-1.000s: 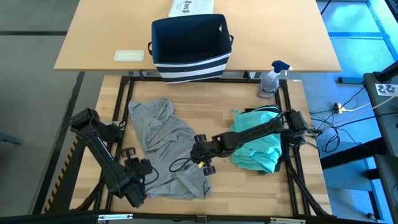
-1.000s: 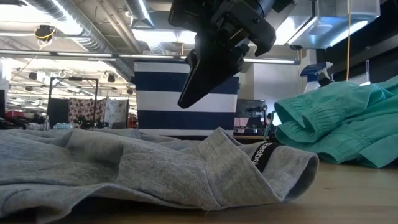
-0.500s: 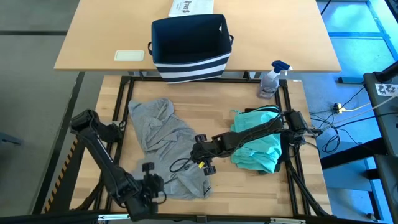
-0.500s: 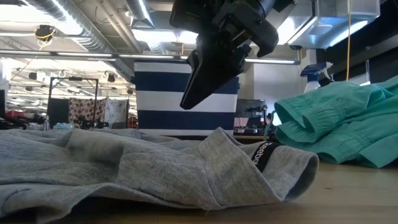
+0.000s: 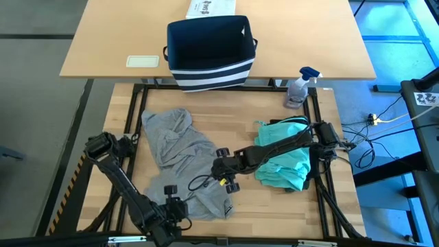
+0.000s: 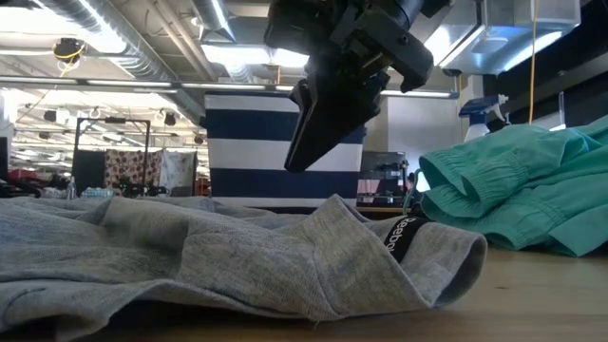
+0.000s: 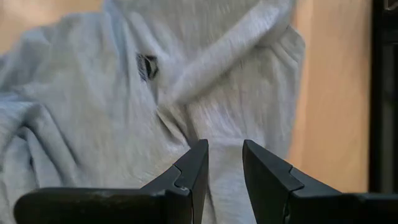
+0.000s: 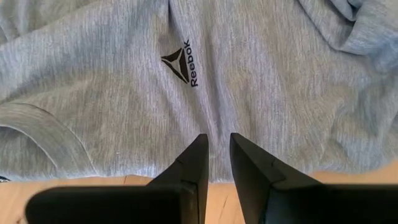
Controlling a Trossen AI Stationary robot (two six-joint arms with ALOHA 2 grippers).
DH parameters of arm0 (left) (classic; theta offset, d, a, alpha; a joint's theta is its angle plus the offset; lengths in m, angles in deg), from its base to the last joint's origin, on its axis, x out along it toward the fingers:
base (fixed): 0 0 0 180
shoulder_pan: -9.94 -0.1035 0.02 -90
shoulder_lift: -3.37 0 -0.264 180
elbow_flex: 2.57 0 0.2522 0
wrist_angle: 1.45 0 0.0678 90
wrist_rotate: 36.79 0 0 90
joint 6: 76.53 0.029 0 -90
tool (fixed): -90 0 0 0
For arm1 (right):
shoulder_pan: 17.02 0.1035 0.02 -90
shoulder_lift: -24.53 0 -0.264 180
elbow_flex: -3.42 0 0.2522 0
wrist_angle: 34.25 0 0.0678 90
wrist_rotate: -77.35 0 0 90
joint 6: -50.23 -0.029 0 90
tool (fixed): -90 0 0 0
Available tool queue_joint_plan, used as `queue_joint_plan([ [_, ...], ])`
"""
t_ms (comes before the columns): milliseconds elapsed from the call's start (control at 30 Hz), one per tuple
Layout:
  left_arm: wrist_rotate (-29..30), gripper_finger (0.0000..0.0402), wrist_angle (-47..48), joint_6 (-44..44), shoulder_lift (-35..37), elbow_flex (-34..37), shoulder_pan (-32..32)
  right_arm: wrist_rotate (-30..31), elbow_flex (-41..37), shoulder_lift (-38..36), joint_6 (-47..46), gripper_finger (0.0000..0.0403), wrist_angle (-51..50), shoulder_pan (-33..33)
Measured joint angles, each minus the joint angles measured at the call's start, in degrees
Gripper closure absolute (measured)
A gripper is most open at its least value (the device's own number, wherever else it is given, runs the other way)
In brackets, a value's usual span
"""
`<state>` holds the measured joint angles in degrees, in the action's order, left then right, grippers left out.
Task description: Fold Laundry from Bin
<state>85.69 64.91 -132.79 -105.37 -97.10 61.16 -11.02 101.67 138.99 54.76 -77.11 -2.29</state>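
Spray bottle (image 5: 299,88) beside bin (image 5: 209,53) — teal piece (image 5: 285,158) near.

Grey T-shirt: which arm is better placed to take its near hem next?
Left, probably. The left gripper hangs at the near edge of the grey T-shirt, empty, jaws slightly apart. The right gripper hovers mid-shirt above the logo.

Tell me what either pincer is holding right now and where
Nothing is held. The left pincer and right pincer hover empty over the grey T-shirt, jaws slightly apart.
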Motion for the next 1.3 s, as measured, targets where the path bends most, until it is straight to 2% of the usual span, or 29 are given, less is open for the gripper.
queue_joint_plan([
  [200,4.7,0.0308,0.1,0.9,-0.1,0.0,1.2,0.8,0.0,0.0,0.1,0.0337,0.0,0.7],
  [467,4.2,0.0308,-1.4,-0.5,0.0,3.2,1.7,0.7,0.0,0.0,0.2,0.0337,-0.1,0.6],
  [633,1.8,0.0308,-7.2,-2.1,0.8,8.3,1.6,0.3,0.0,0.0,-0.2,0.0337,-0.4,0.7],
  [900,3.0,0.0308,-16.5,-2.1,8.6,16.6,0.4,0.3,0.0,0.0,0.2,0.0337,-0.3,0.6],
  [1000,3.3,0.0308,-20.1,-2.1,9.4,18.4,-0.3,0.3,0.0,0.0,0.2,0.0337,-0.2,0.7],
  [1300,-3.4,0.0308,-28.4,3.3,9.2,20.7,-3.5,0.8,-0.1,-0.7,0.0,0.0337,-1.4,0.7],
])
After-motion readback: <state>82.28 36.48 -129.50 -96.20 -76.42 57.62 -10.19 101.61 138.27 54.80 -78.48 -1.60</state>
